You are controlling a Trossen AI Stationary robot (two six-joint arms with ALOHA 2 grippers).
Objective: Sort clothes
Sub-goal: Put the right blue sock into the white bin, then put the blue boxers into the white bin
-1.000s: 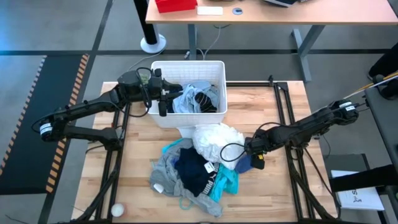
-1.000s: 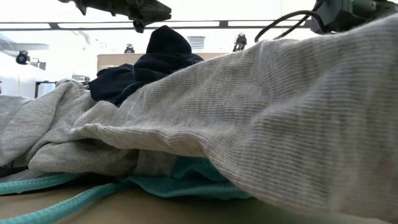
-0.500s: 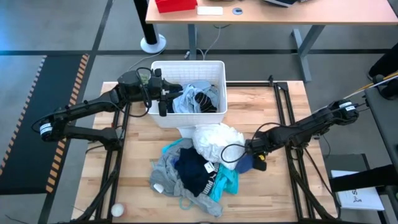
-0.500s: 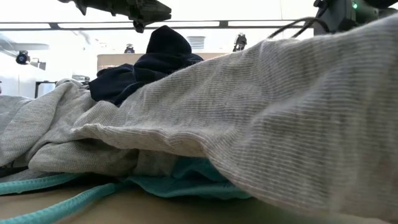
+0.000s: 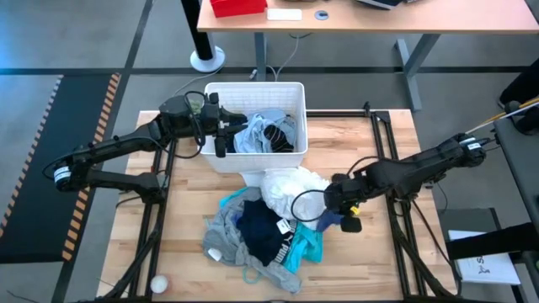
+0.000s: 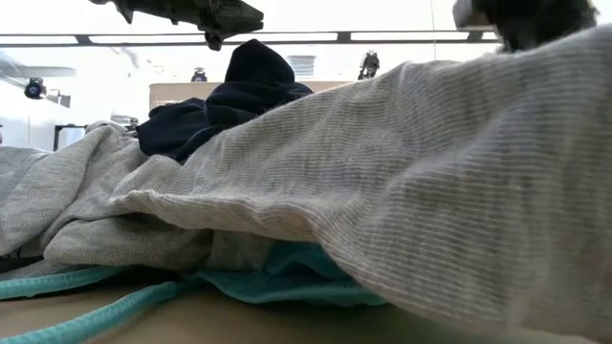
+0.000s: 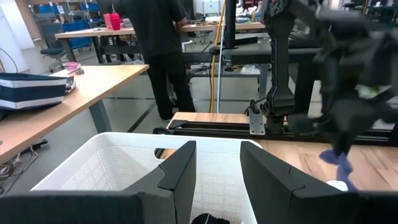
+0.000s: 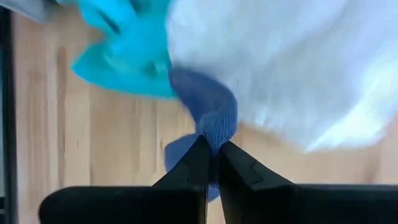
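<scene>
High view: wooden table [image 5: 379, 261] on grey floor, desk [image 5: 370, 18] beyond. Clothes [image 5: 269, 223] heaped at centre, near side of white bin [image 5: 253, 160]. Right gripper [image 5: 331, 208] pinched shut on blue sock [image 8: 214, 118] at heap's right edge. Left gripper [image 5: 224, 135] half-spread over bin, holding nothing.

— Any writing you can make out?
— Yes, PUMA. The dark navy top [image 5: 263, 231] in the pile has white markings near its hem that read PUMA.
— And the sheet by the right edge?
— The paper [image 5: 491, 268] shows marks, unreadable.
</scene>
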